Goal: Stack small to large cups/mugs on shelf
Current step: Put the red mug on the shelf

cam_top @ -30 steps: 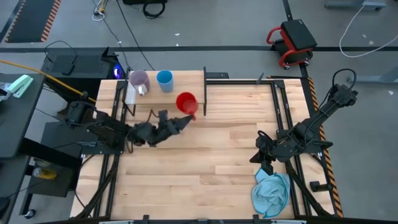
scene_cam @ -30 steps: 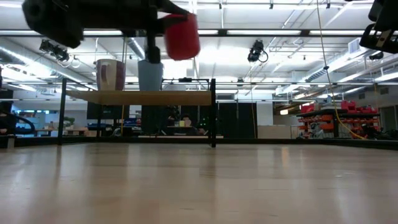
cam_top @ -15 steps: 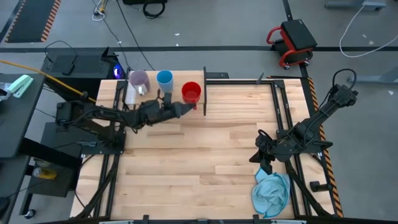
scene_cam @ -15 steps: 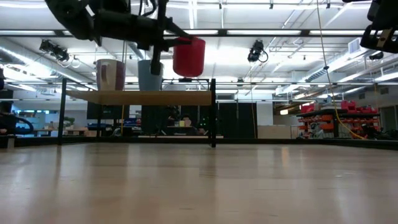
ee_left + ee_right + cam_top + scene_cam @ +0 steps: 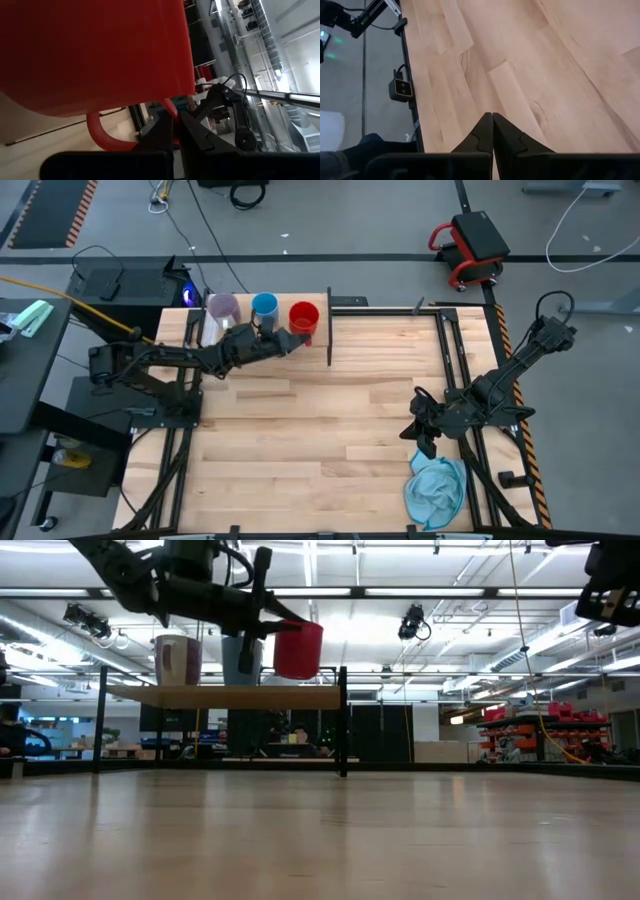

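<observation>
1. I am holding the red cup [image 5: 303, 317] by its handle in the left pincer [image 5: 283, 340], fingers closed on it.
2. The cup is hanging just above the shelf [image 5: 315, 301], beside the blue cup [image 5: 265, 307]; the purple cup [image 5: 222, 309] is standing past that.
3. My right pincer [image 5: 421, 430] is waiting closed and empty over the desk [image 5: 330, 440], near the cloth [image 5: 436, 488].
</observation>
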### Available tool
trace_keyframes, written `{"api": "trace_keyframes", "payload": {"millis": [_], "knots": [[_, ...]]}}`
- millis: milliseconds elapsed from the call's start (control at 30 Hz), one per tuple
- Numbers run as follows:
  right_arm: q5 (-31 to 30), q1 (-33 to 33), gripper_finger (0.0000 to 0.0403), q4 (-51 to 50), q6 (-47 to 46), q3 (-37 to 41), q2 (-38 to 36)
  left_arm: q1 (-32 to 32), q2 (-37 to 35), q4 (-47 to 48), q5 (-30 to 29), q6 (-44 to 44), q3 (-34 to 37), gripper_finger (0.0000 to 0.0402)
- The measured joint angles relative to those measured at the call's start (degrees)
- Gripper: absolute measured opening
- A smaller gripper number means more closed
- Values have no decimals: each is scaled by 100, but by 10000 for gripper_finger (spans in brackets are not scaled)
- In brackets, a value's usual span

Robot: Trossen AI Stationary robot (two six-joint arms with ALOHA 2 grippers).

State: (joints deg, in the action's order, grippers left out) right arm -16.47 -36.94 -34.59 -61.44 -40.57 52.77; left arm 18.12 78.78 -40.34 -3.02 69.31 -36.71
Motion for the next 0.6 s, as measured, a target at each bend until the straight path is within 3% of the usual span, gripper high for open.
{"api": "trace_keyframes", "payload": {"millis": [600], "knots": [[2,372,7,72,252,0,2,628,225,53,860,211,-2,16]]}}
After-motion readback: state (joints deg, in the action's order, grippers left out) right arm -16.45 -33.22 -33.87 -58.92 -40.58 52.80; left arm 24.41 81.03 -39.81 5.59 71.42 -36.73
